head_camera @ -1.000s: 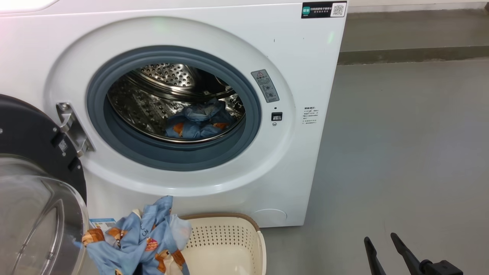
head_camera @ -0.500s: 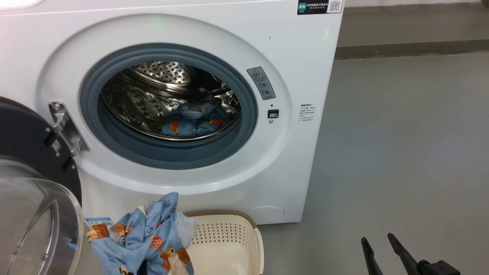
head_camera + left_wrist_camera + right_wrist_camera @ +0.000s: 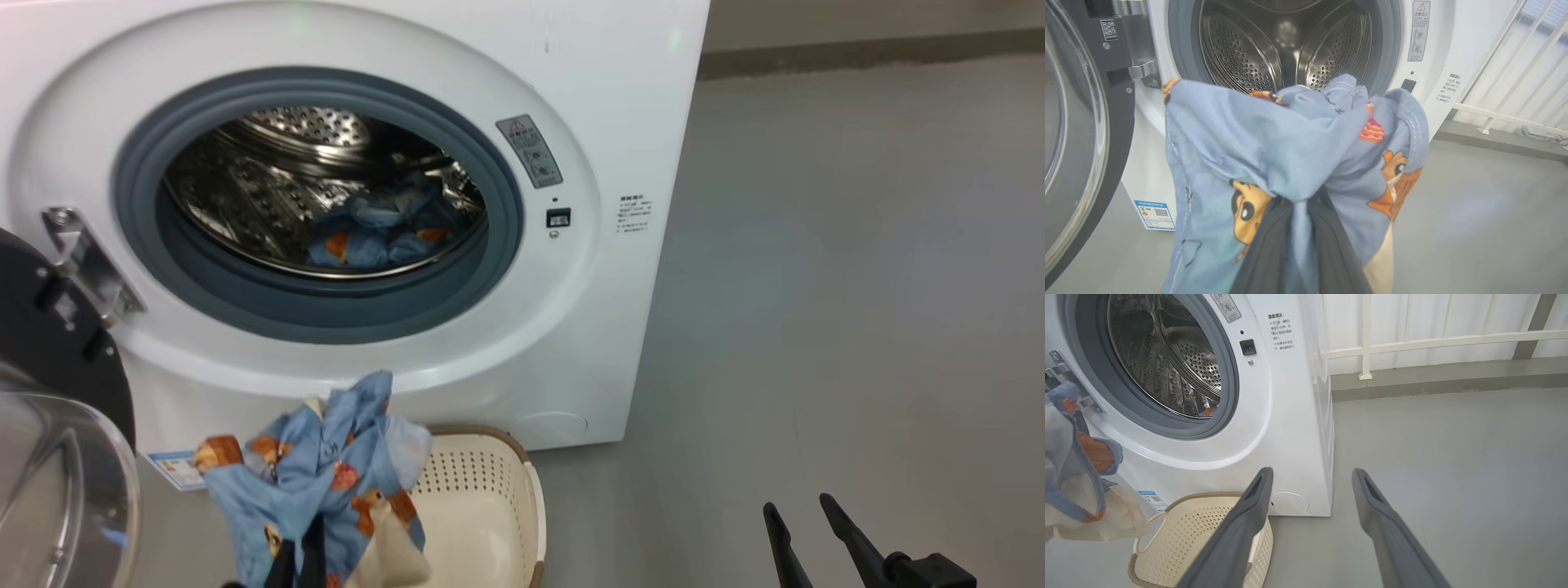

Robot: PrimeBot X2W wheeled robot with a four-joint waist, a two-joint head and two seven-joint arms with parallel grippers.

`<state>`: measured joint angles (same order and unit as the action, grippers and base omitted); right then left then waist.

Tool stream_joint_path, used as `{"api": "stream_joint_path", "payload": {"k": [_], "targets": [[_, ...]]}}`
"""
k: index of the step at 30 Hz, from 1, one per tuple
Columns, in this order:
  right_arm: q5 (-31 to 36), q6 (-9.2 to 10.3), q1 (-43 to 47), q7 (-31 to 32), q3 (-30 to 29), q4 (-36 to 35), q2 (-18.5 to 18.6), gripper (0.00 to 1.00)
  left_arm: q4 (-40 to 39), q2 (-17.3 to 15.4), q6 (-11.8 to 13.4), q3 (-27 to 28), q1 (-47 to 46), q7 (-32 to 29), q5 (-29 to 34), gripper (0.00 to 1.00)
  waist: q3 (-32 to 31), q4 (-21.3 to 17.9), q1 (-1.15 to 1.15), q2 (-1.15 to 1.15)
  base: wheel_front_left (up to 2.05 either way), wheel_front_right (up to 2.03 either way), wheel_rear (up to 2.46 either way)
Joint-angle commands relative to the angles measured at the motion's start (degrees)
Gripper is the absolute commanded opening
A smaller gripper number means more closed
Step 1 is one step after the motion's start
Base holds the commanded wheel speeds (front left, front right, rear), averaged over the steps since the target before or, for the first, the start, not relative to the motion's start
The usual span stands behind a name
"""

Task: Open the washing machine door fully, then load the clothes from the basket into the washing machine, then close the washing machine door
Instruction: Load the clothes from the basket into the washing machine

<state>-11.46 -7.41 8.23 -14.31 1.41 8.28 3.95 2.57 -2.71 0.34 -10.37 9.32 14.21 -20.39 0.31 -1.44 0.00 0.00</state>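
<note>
**Bear-print bundle hanging at the open drum**

The left gripper (image 3: 1299,210) is burying its fingertips in fabric, so the tips themselves are hidden. Its two dark fingers (image 3: 1267,245) are standing close together, pinching the clothes (image 3: 1274,139), a light blue bear-print bundle with a cream-white piece (image 3: 1094,516) dangling underneath.

The washing machine door (image 3: 49,327) is standing open at the left, cut off by the frame edge. The basket (image 3: 522,465) is sitting on the floor (image 3: 857,286) just in front of the washing machine (image 3: 620,98). Its near end is cropped and its left part is covered by the bundle, so what is lying inside there is hard to tell.

The bundle is hanging above the basket's left side, below the grey gasket (image 3: 245,318), with the left gripper aiming at the drum (image 3: 245,188). More bear-print fabric (image 3: 371,233) is lying inside the drum.

Over on the right, the right gripper (image 3: 796,505) is hovering high over the floor. Its fingers are spread wide, holding nothing, well apart from the clothes, and its arm is running out of frame.
</note>
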Motion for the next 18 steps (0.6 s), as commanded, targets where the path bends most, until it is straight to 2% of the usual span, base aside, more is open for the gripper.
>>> {"api": "stream_joint_path", "payload": {"k": [1, 9, 18], "targets": [[0.1, -0.08, -2.7, -0.7, 1.8, -1.7, 0.6, 1.00, -1.1, -0.2, 0.4, 2.0, -4.2, 0.8, 0.4, 0.00, 3.1, -1.5, 0.00, 0.00, 0.00, 0.00, 0.00], [-0.2, -0.08, -7.3, -0.7, 2.5, -2.1, 0.4, 1.00, 1.1, -1.1, 0.1, 3.6, -13.6, 0.8, 1.5, 0.00, 10.4, -3.8, 0.00, 0.00, 0.00, 0.00, 0.00], [-0.8, -0.08, -12.1, -0.7, 4.1, -1.6, -0.3, 1.00, 7.3, -4.3, 0.3, 5.8, -28.3, 0.7, 2.9, 0.00, 16.4, -6.7, 0.00, 0.00, 0.00, 0.00, 0.00]]}}
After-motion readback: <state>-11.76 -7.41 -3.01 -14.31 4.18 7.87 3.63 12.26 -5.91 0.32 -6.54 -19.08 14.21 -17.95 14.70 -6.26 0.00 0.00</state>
